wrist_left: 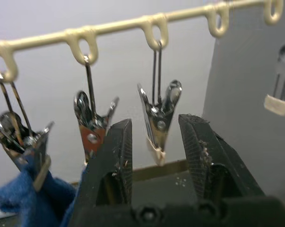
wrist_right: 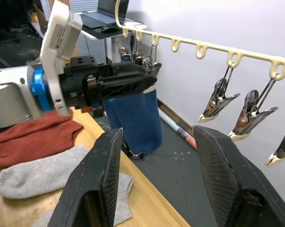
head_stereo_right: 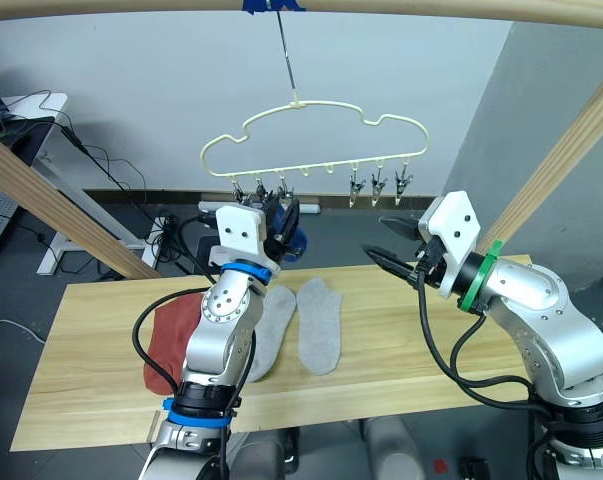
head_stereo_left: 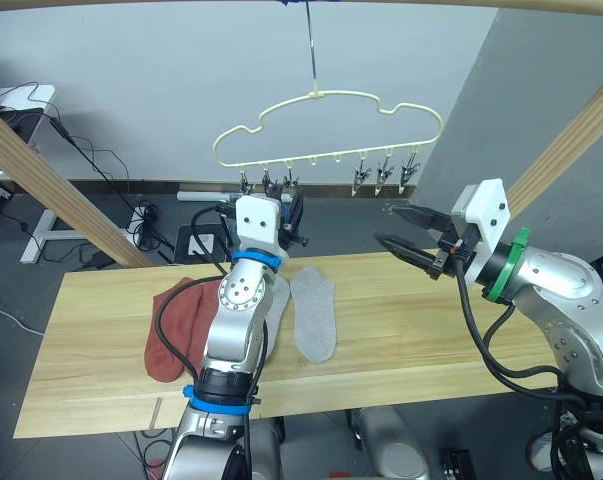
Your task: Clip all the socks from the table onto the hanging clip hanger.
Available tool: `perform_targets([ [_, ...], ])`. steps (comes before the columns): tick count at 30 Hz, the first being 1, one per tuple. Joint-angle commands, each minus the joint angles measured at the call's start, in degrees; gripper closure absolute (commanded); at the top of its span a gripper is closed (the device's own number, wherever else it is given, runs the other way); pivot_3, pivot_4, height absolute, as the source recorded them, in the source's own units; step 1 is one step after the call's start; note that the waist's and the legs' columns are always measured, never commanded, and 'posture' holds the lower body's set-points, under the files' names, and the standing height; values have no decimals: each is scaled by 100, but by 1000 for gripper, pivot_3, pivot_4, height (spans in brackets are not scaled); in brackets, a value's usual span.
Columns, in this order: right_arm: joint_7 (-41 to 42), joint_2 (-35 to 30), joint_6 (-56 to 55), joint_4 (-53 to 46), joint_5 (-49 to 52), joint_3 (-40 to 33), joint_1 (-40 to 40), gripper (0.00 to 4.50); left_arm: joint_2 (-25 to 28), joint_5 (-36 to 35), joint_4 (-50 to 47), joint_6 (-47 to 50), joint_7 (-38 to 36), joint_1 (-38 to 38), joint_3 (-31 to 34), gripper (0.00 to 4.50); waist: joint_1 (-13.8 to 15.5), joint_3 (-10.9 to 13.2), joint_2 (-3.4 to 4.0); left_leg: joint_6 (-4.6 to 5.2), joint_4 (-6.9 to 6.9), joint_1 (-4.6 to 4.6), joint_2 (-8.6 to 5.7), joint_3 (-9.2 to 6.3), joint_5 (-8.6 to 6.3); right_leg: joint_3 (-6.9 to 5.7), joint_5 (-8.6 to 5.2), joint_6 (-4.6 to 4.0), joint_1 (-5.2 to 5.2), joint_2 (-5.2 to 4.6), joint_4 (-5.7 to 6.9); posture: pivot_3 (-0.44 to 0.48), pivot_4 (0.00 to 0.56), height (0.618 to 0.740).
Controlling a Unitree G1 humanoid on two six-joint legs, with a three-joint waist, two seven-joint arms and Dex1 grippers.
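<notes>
The cream clip hanger [head_stereo_left: 326, 97] hangs from the top pole over the table [head_stereo_left: 431, 330]. My left gripper [wrist_left: 156, 125] is raised to its left clips and stands open, with a metal clip [wrist_left: 157, 118] hanging between its fingers. A blue sock [wrist_right: 135, 118] hangs from the clips beside it, partly hidden behind that gripper. Two rust-red socks [head_stereo_left: 176, 325] lie on the table's left part. A grey sock [head_stereo_left: 314, 312] lies at the middle, and another grey sock [head_stereo_left: 278, 300] is partly behind my left arm. My right gripper [head_stereo_left: 383, 224] hovers open and empty to the right.
Slanting wooden poles stand at the left [head_stereo_left: 61, 190] and right [head_stereo_left: 571, 140] of the table. Three free clips [head_stereo_left: 384, 175] hang on the hanger's right part. Cables and a white desk leg [head_stereo_left: 41, 230] lie on the floor behind.
</notes>
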Motion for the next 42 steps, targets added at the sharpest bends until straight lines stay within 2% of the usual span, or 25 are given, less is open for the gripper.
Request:
perform_targets([
  [1, 77, -67, -34, -225, 174, -134, 9, 2035, -26, 66, -226, -136, 65, -116, -13, 2804, 0, 0, 0, 0, 0, 0, 0, 0, 0, 0, 0, 0, 0, 0, 0, -268, 271, 740],
  [24, 123, -160, -28, -222, 348, -104, 35, 2035, 26, 33, -92, -216, -30, -300, 19, 2804, 1, -2, 0, 0, 1, 0, 0, 0, 0, -1, 0, 0, 0, 0, 1, -266, 260, 740],
  [29, 131, -171, -24, -235, 351, -86, 58, 2035, 44, 6, -46, -274, -111, -319, 22, 3796, 2, -1, 0, 0, 0, 0, 0, 0, 0, -1, 1, 0, 0, 0, 1, -266, 261, 740],
  [34, 121, -171, 8, -281, 355, -50, 121, 2035, 84, -23, -75, -243, -158, -255, 36, 4488, 2, -2, 0, 0, 1, 0, 0, -1, 0, -1, 1, 0, 0, 0, 2, -264, 262, 740],
  [39, 69, -162, 37, -284, 249, 69, 175, 2035, 141, -66, -146, -186, -214, -242, 69, 4488, 2, -2, 0, 0, 2, 0, 1, 0, 0, -1, 1, 0, 0, 0, 2, -257, 264, 740],
  [42, -121, -206, 136, -174, -131, 437, 308, 2035, 230, -208, -283, -43, -373, -237, 76, 4488, 1, -2, 0, 0, 2, 1, 1, -1, 0, -1, 1, 1, 0, 0, 3, -255, 266, 740],
])
